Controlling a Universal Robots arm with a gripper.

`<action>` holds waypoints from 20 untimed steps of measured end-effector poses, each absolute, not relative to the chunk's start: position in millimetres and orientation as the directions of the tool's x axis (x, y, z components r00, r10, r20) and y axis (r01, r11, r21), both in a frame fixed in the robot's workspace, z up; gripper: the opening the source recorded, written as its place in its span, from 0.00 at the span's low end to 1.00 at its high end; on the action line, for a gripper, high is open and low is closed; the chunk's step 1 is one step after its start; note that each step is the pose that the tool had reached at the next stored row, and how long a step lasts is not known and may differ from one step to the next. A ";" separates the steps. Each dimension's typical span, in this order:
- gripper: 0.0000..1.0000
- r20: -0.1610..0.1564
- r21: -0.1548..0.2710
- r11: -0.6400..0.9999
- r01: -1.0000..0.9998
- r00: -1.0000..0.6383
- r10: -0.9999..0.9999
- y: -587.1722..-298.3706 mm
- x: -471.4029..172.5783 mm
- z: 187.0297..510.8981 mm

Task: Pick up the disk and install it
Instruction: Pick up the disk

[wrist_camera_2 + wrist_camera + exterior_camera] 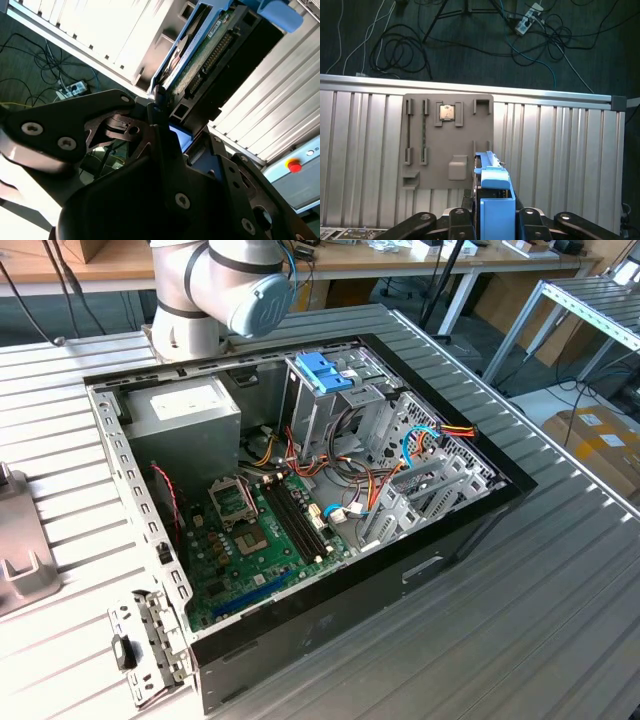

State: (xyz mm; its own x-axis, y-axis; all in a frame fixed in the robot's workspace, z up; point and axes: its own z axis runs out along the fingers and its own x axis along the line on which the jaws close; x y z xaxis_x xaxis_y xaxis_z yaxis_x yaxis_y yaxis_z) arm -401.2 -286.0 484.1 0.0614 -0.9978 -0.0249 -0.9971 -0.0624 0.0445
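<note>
While it is clamped edge-on between the closed fingers of the gripper (495,216), the disk (492,172) is seen against the ribbed table (560,150) and a grey tray (447,145). In the exterior view, an open computer case (300,490) is shown lying on the table, with the arm (220,290) beyond it

I am working in a lab or workshop. I see a ribbed metal table (560,570) with an open computer (330,615) on it, loose cables (387,50) on the floor, cardboard boxes (598,435) and a red stop button (294,165).
</note>
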 end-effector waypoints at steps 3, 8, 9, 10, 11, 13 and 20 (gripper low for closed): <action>0.37 -0.025 0.045 -0.062 -0.997 0.061 -0.998 -286.0 -398.4 484.1; 0.37 -0.025 0.044 -0.062 -0.997 0.061 -0.998 -286.0 -391.0 484.1; 0.37 -0.025 0.044 -0.062 -0.997 0.061 -0.998 -286.0 -389.4 484.0; 0.37 -0.025 0.044 -0.062 -0.997 0.061 -0.998 -286.0 -387.6 484.0; 0.37 -0.025 0.044 -0.062 -0.997 0.061 -0.998 -286.0 -386.3 484.0; 0.37 -0.025 0.044 -0.062 -0.997 0.061 -0.998 -286.0 -383.8 484.1; 0.37 -0.025 0.044 -0.062 -0.997 0.061 -0.998 -286.0 -376.5 484.0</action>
